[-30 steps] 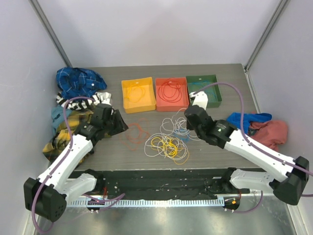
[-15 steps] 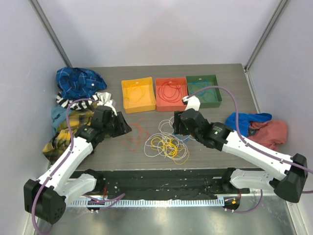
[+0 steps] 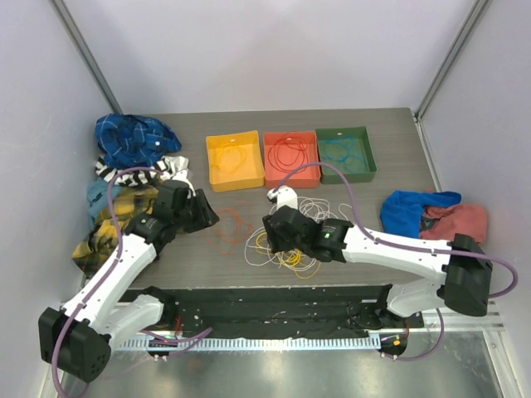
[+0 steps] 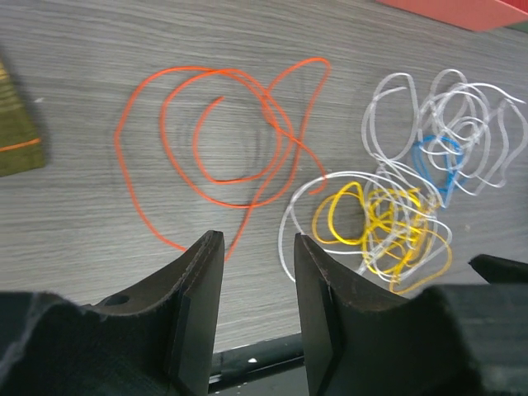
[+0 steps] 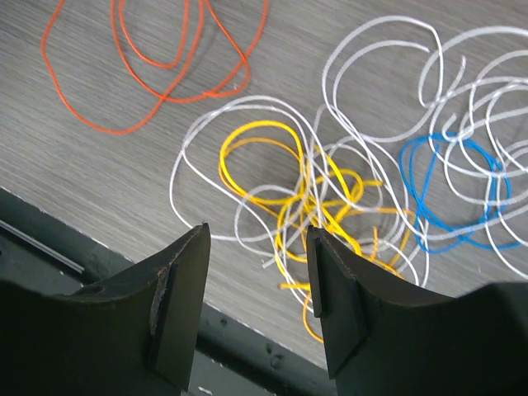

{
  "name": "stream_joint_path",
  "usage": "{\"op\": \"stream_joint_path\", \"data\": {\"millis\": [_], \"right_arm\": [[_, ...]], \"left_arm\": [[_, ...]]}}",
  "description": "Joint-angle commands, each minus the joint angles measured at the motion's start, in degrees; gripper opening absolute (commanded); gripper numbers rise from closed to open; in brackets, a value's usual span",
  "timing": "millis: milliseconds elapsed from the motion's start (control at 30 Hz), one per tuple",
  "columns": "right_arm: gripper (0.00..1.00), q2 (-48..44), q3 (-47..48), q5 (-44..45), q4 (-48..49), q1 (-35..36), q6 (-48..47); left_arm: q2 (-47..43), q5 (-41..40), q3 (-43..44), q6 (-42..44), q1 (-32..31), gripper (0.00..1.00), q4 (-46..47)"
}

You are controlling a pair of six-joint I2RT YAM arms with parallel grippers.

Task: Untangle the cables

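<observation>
- Yellow cables (image 5: 301,198) form the core of the tangle. White cables (image 5: 379,82) thread through them and a blue cable (image 5: 445,190) is caught at one side, all on the grey counter (image 3: 398,141) near its front edge.
- The orange cable (image 4: 223,140) lies in loose coils just left of that heap. It looks free of the heap, so it could probably be lifted alone.
- The right jaws hang released over the yellow knot with nothing between them. That position suggests they mean to pinch a yellow strand.
- The left jaws are likewise parted and empty. They sit above the near edge of the orange coils, probably to take or pin them.
- At the back, the yellow tray (image 3: 210,162), red tray (image 3: 292,185) and green tray (image 3: 371,153) each hold a few loops. They seem to serve as bins for sorting by colour.
- Wire this thin and springy will likely drag its neighbours, so a slow lift looks wise.
</observation>
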Motion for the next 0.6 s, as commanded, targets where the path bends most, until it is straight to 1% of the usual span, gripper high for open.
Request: {"op": "stream_joint_path", "data": {"millis": [0, 33, 133, 300, 400, 567], "right_arm": [[0.57, 3.8, 5.7, 0.7, 4.0, 0.3, -2.4], [0.57, 6.1, 6.2, 0.6, 3.4, 0.3, -2.5], [0.53, 7.4, 5.7, 0.8, 1.7, 0.3, -1.7], [0.49, 2.3, -0.8, 4.1, 0.3, 0.3, 2.1], [0.48, -0.5, -3.2, 5.5, -0.9, 0.3, 4.0], [0.47, -0.5, -5.6, 7.4, -0.9, 0.3, 6.3]], "left_arm": [[0.3, -6.4, 2.3, 0.5, -0.2, 0.44, -3.7], [0.7, -6.3, 2.5, 0.6, -0.2, 0.43, -4.5], [0.8, -5.9, 2.6, 0.6, -0.2, 0.43, -4.9], [-1.3, -5.0, 0.0, 0.1, -0.1, 0.43, -2.8], [-0.5, -4.4, -0.4, 0.0, -0.2, 0.43, -2.1], [0.9, -3.8, -0.1, -0.6, -0.2, 0.43, -1.8]]}}
